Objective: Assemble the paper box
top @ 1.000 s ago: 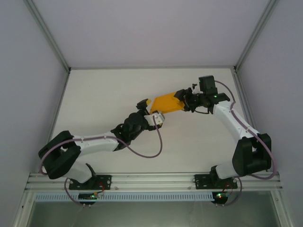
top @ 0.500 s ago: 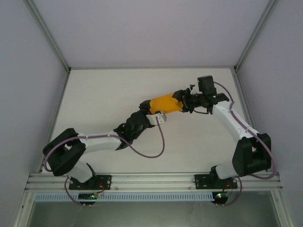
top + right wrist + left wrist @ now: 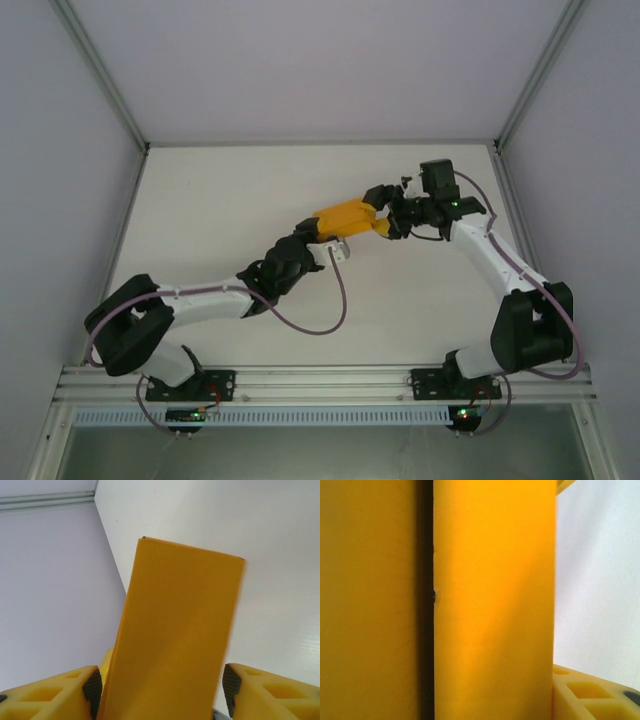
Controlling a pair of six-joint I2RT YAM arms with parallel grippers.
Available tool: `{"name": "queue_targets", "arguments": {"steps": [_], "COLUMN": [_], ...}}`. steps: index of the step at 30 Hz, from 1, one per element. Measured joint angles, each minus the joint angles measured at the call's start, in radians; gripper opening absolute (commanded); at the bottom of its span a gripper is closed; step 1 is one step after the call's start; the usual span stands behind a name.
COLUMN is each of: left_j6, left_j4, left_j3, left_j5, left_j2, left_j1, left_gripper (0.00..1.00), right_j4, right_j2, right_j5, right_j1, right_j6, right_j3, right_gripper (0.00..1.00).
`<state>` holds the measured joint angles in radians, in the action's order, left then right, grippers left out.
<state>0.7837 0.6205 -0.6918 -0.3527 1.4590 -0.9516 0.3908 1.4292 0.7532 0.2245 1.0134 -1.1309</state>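
Observation:
The paper box (image 3: 345,217) is a small orange-yellow rectangular box held above the middle of the table between both arms. My right gripper (image 3: 383,220) is opening at its right end. In the right wrist view the paper box (image 3: 175,630) stands up between the two ribbed pads (image 3: 92,686), the left pad touching it and the right pad a hair off its blurred edge. My left gripper (image 3: 322,232) sits at the box's left end. The left wrist view is pressed close against the box's card (image 3: 490,600), and one yellow finger (image 3: 590,695) shows beside it; the other finger is hidden.
The white table (image 3: 220,200) is bounded by grey walls and metal frame posts (image 3: 100,80). The left arm's purple cable (image 3: 335,310) loops over the table near the middle. The base rail (image 3: 320,380) runs along the near edge.
The box has stayed about where it was and looks shorter from above. The left arm's wrist has crept up-right toward it; the right gripper is opening, still around the box.

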Motion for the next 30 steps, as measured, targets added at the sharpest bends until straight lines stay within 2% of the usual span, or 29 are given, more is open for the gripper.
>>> {"name": "queue_targets", "arguments": {"steps": [2,4,7,9,12,18,23,26,30], "left_j6": [-0.018,-0.046,-0.106,-0.156,-0.24,-0.325,-0.316,-0.292,-0.256], "left_j4": [-0.047,-0.111,-0.267,-0.383,-0.542,-0.83,-1.031,-1.137,-1.239], "left_j3": [-0.001,-0.003,-0.046,-0.089,-0.145,-0.235,-0.327,-0.391,-0.476], "left_j5": [0.0,0.001,0.039,0.09,0.191,0.384,0.52,0.575,0.621], "left_j2": [-0.031,-0.067,-0.104,-0.119,-0.143,-0.141,-0.074,0.011,0.142], "left_j1": [0.0,0.002,0.017,0.041,0.101,0.209,0.237,0.238,0.251], "left_gripper": [0.51,0.46,0.44,0.4,0.41,0.41,0.42,0.41,0.41], "right_j4": [-0.026,-0.068,-0.116,-0.125,-0.134,-0.163,-0.245,-0.289,-0.293], "right_j2": [-0.007,-0.024,-0.064,-0.088,-0.128,-0.247,-0.359,-0.397,-0.393], "right_j5": [-0.013,-0.04,-0.097,-0.138,-0.21,-0.322,-0.32,-0.32,-0.31], "right_j1": [-0.011,-0.021,-0.038,-0.047,-0.053,-0.049,-0.039,-0.035,-0.02], "right_j6": [-0.021,-0.042,-0.091,-0.147,-0.26,-0.525,-0.724,-0.785,-0.851], "right_j3": [0.011,0.038,0.08,0.091,0.094,0.159,0.297,0.368,0.38], "right_gripper": [0.81,0.84,0.98,0.99,0.99,0.99,0.99,0.99,0.99]}}
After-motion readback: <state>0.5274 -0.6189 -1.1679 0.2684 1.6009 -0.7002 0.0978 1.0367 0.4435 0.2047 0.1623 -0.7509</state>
